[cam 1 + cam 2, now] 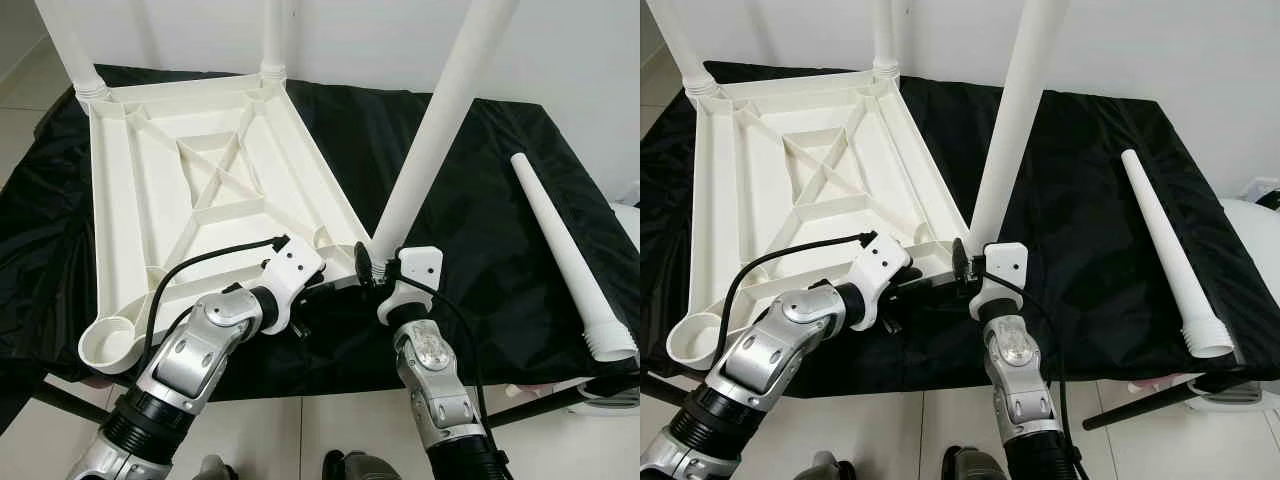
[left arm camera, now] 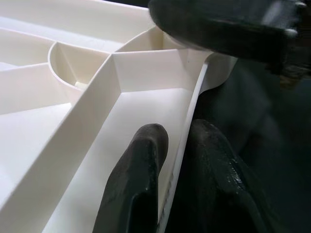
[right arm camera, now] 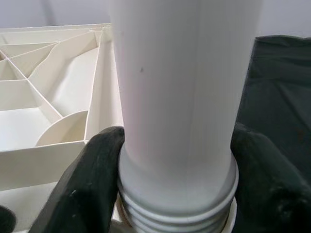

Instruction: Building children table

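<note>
Right gripper [image 1: 372,268] clamped on leaning white leg [image 1: 440,120], left gripper [image 2: 177,145] pinching tabletop rim [image 2: 194,104]: straighten before threading into corner socket [image 2: 160,46], then twist

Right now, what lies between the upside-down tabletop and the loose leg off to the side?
Bare black cloth, in both eye views, apart from the tilted leg held by the right pincer at the tabletop corner; the loose leg lies apart.

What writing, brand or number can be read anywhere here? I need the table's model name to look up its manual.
None: no readable text in any view.
The upturned white tabletop, the table legs and the black cloth are all plain.
Neither arm nor end effector shows a legible label.
</note>
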### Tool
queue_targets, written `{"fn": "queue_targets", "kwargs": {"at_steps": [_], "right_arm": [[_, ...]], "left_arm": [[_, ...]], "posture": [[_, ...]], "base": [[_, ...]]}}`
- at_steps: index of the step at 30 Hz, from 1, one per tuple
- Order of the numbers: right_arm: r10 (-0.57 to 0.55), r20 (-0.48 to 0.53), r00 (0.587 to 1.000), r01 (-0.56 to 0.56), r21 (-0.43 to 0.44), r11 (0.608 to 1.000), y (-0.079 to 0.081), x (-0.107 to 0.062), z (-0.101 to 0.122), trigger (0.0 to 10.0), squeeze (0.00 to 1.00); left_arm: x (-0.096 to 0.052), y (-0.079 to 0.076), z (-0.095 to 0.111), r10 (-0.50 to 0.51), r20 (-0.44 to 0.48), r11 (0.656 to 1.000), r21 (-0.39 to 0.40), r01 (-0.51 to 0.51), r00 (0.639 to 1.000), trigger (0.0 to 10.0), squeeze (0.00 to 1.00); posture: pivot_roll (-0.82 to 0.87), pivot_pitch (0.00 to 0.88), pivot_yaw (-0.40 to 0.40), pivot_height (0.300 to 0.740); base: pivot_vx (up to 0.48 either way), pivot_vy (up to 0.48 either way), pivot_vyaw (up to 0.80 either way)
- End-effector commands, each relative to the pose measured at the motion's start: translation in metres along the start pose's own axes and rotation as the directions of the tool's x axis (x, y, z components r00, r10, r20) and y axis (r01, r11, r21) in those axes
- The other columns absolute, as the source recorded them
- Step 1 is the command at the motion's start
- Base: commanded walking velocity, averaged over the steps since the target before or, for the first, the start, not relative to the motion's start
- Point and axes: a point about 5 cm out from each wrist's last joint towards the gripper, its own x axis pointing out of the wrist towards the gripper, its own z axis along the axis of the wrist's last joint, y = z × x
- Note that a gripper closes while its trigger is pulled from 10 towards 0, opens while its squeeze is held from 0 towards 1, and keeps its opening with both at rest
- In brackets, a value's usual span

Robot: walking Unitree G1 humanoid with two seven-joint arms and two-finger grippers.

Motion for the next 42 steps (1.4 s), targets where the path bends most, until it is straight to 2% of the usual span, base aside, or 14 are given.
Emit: {"fn": "queue_targets", "kwargs": {"at_steps": [1, 7, 10, 15, 16, 17, 18, 20, 23, 25, 29, 30, 31, 42], "right_arm": [[-0.093, -0.055, 0.994, 0.094, 0.007, 0.996, -0.016, -0.002, -0.01, 10.0, 1.0], [-0.022, -0.058, 0.998, 0.023, 0.02, 1.0, -0.015, -0.001, -0.01, 10.0, 1.0], [0.081, -0.057, 0.995, -0.08, 0.029, 0.996, -0.02, 0.003, -0.01, 10.0, 1.0], [0.129, -0.057, 0.99, -0.127, 0.025, 0.992, -0.024, 0.006, -0.009, 10.0, 1.0], [0.187, -0.061, 0.98, -0.185, 0.031, 0.982, -0.028, 0.008, -0.008, 10.0, 1.0], [0.187, -0.061, 0.98, -0.185, 0.031, 0.982, -0.028, 0.008, -0.008, 10.0, 1.0], [0.316, -0.075, 0.946, -0.315, 0.021, 0.949, -0.039, 0.013, -0.006, 10.0, 0.0], [0.361, -0.085, 0.929, -0.361, 0.012, 0.932, -0.044, 0.014, -0.005, 10.0, 0.0], [0.461, -0.113, 0.88, -0.466, -0.015, 0.885, -0.054, 0.015, -0.006, 10.0, 0.0], [0.483, -0.121, 0.867, -0.488, -0.018, 0.873, -0.055, 0.015, -0.006, 10.0, 0.0], [0.639, -0.17, 0.75, -0.647, 0.011, 0.762, -0.065, 0.01, -0.009, 10.0, 0.0], [0.639, -0.17, 0.75, -0.647, 0.011, 0.762, -0.065, 0.01, -0.009, 10.0, 0.0], [0.669, -0.179, 0.721, -0.678, 0.02, 0.735, -0.069, 0.011, -0.008, 10.0, 0.0], [0.735, -0.173, 0.655, -0.74, 0.049, 0.671, -0.081, 0.021, -0.005, 10.0, 0.0]], "left_arm": [[0.0, -0.014, 0.006, -0.108, 0.026, 0.994, 0.019, 0.107, 0.994, 10.0, 0.0], [0.0, -0.014, 0.006, -0.107, 0.027, 0.994, 0.02, 0.107, 0.994, 10.0, 0.0], [0.001, -0.015, 0.006, -0.106, 0.029, 0.994, 0.019, 0.106, 0.994, 10.0, 0.0], [0.001, -0.016, 0.006, -0.107, 0.03, 0.994, 0.018, 0.106, 0.994, 10.0, 0.0], [0.002, -0.016, 0.006, -0.106, 0.03, 0.994, 0.019, 0.106, 0.994, 10.0, 0.0], [0.002, -0.016, 0.006, -0.106, 0.03, 0.994, 0.019, 0.106, 0.994, 10.0, 0.0], [0.002, -0.016, 0.006, -0.106, 0.032, 0.994, 0.019, 0.105, 0.994, 10.0, 0.0], [0.002, -0.016, 0.006, -0.105, 0.033, 0.994, 0.02, 0.105, 0.994, 10.0, 0.0], [0.002, -0.015, 0.007, -0.106, 0.034, 0.994, 0.022, 0.105, 0.994, 10.0, 0.0], [0.002, -0.015, 0.007, -0.105, 0.034, 0.994, 0.022, 0.105, 0.994, 10.0, 0.0], [0.002, -0.015, 0.007, -0.107, 0.034, 0.994, 0.024, 0.106, 0.994, 10.0, 0.0], [0.002, -0.015, 0.007, -0.107, 0.034, 0.994, 0.024, 0.106, 0.994, 10.0, 0.0], [0.001, -0.015, 0.007, -0.108, 0.033, 0.994, 0.025, 0.107, 0.994, 10.0, 0.0], [0.002, -0.015, 0.007, -0.115, 0.031, 0.993, 0.027, 0.114, 0.993, 10.0, 0.0]], "posture": [[-0.04, 0.122, -0.041, 0.74], [-0.04, 0.119, -0.046, 0.74], [-0.04, 0.114, -0.052, 0.74], [-0.05, 0.113, -0.054, 0.74], [-0.05, 0.11, -0.056, 0.74], [-0.05, 0.11, -0.056, 0.74], [-0.05, 0.106, -0.056, 0.74], [-0.05, 0.106, -0.057, 0.74], [-0.05, 0.102, -0.055, 0.74], [-0.05, 0.102, -0.055, 0.74], [-0.04, 0.1, -0.051, 0.74], [-0.04, 0.1, -0.051, 0.74], [-0.05, 0.099, -0.047, 0.74], [-0.04, 0.104, -0.037, 0.74]], "base": [[0.0, 0.0, 0.0], [0.0, 0.0, 0.0], [0.0, 0.0, 0.0], [0.0, 0.0, 0.0], [0.0, 0.0, 0.0], [0.0, 0.0, 0.0], [0.0, 0.0, 0.0], [0.0, 0.0, 0.0], [0.0, 0.0, 0.0], [0.0, 0.0, 0.0], [0.0, 0.0, 0.0], [0.0, 0.0, 0.0], [0.0, 0.0, 0.0], [0.0, 0.0, 0.0]]}}
